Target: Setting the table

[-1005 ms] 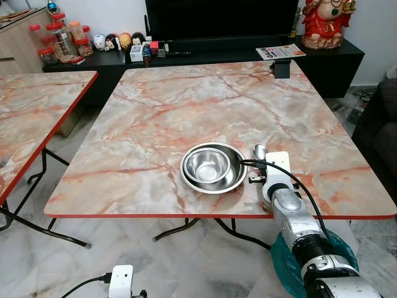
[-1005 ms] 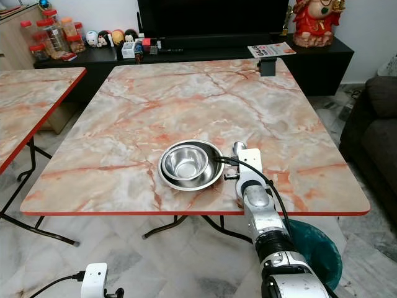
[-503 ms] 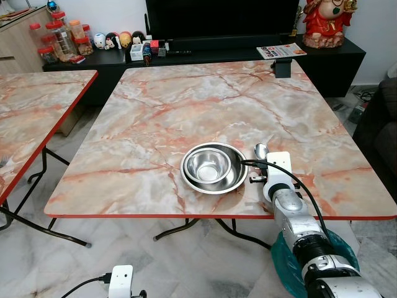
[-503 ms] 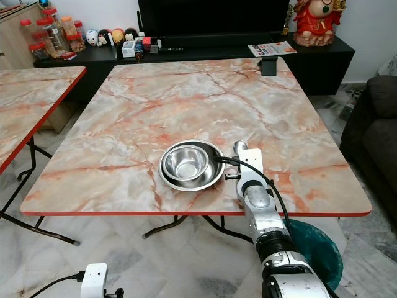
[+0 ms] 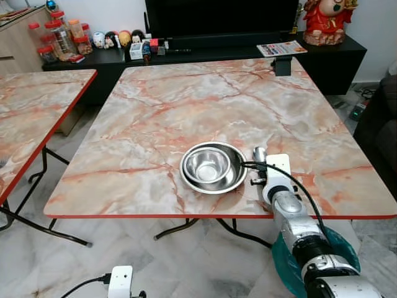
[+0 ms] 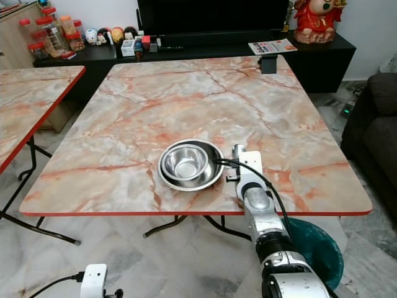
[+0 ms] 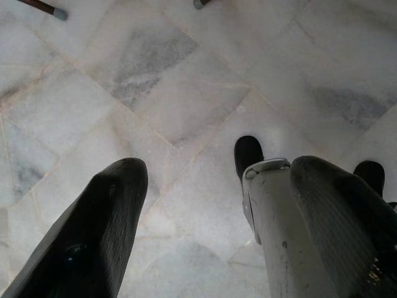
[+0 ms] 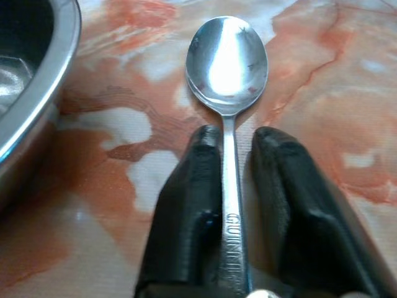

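A steel bowl [image 5: 209,164] sits inside a wider steel dish [image 5: 238,178] near the front edge of the marble table [image 5: 186,99]. Just to its right a silver spoon [image 8: 227,56] lies flat on the tabletop, bowl end pointing away from me [image 5: 259,153]. My right gripper [image 8: 234,141] is low over the table, partly open around the spoon's handle, with one black finger [image 8: 198,180] on each side of it. My left gripper [image 7: 220,166] hangs open above the floor tiles.
A second marble table [image 5: 31,118] stands at the left. Behind is a black TV console [image 5: 186,57] with jars and a magazine [image 5: 282,48]. A small black box [image 5: 283,65] sits on the table's far edge. A dark sofa [image 6: 378,124] is at right, a teal bin [image 5: 338,248] below.
The camera has tilted slightly. My right gripper and the spoon stay in the same spot beside the dish.
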Controlling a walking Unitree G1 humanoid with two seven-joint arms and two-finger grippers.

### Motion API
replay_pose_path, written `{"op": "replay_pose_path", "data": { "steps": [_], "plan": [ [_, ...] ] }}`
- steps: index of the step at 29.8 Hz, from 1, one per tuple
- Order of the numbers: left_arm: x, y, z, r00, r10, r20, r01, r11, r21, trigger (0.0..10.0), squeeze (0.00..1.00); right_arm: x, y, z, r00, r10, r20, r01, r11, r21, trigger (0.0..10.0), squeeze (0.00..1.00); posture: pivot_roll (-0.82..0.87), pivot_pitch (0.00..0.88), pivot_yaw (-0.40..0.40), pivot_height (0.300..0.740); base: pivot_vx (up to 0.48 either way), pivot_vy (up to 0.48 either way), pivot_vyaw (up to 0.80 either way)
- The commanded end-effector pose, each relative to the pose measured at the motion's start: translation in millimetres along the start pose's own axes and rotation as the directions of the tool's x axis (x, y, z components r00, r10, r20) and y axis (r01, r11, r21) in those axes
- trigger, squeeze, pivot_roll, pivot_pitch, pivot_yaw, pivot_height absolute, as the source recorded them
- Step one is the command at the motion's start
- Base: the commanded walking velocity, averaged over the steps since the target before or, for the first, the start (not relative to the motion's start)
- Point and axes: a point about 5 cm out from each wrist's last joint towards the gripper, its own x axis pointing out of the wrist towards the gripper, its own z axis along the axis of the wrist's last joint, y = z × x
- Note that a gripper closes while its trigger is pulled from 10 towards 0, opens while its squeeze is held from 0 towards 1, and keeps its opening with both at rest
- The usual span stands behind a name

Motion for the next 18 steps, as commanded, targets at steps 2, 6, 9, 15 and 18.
{"op": "replay_pose_path", "data": {
  "steps": [2,6,9,15,18],
  "plan": [
    [-0.8,4.6,-3.1,1.000,0.012,-0.011,-0.012,1.000,0.001,10.0,0.00,1.4,4.8,2.7,1.000,0.014,0.003,-0.014,1.000,0.009,10.0,1.00,0.00,0.031,0.085,0.740,0.000,0.000,0.00],
    [-0.8,4.6,-3.0,1.000,0.012,-0.012,-0.012,1.000,0.002,10.0,0.00,1.6,5.1,3.6,1.000,0.015,0.007,-0.015,1.000,0.008,10.0,1.00,0.00,0.031,0.085,0.740,0.000,0.000,0.00],
    [-0.8,4.6,-3.1,1.000,0.013,-0.013,-0.013,1.000,0.002,10.0,0.00,1.6,5.5,6.7,0.999,0.013,0.029,-0.013,1.000,0.011,10.0,0.98,0.00,0.029,0.085,0.740,0.000,0.000,0.00],
    [-0.6,4.3,-2.5,1.000,0.011,-0.013,-0.011,1.000,0.005,10.0,0.00,0.8,6.5,29.2,0.985,0.023,0.173,-0.030,0.999,0.037,10.0,0.00,-0.01,0.028,0.086,0.740,0.000,0.000,0.00],
    [-0.5,4.0,-2.2,1.000,0.010,-0.013,-0.010,1.000,0.005,10.0,0.00,0.3,6.4,33.6,0.979,0.024,0.202,-0.033,0.998,0.045,10.0,0.00,-0.01,0.027,0.085,0.740,0.000,0.000,0.00]
  ]
}}
